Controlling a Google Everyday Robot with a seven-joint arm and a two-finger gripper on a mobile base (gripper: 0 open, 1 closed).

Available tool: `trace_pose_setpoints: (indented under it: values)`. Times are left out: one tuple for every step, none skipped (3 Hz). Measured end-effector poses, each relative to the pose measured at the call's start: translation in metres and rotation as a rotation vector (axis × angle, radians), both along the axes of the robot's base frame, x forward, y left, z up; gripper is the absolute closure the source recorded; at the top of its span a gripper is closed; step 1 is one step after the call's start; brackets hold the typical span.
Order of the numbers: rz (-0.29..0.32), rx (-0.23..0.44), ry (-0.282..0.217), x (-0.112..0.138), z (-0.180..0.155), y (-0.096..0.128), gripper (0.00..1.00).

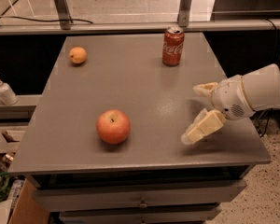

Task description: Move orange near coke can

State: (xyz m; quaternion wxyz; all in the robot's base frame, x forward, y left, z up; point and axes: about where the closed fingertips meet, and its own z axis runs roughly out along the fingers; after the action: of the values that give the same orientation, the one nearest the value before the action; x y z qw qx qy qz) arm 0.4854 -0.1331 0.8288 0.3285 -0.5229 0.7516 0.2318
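The small yellow-orange orange (77, 55) sits at the far left of the grey table (130, 87). The red coke can (172, 46) stands upright at the far middle-right of the table. My gripper (198, 112) hangs over the right part of the table, well away from both, with its two cream fingers (201, 126) spread apart and nothing between them. The white arm comes in from the right edge.
A larger red-and-yellow apple (113, 126) lies near the front of the table, left of the gripper. A white pump bottle (3, 90) stands on a ledge to the left. Metal posts and a rail run behind the table. Drawers sit below the top.
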Motion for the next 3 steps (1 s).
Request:
trace_pose_setpoints:
  values:
    - [-0.041,0.085,-0.028,0.033,0.001,0.018,0.0]
    - [-0.07,0.164,-0.058,0.067,0.006,0.038,0.0]
    - [-0.08,0.23,-0.083,0.091,0.014,0.065,0.0]
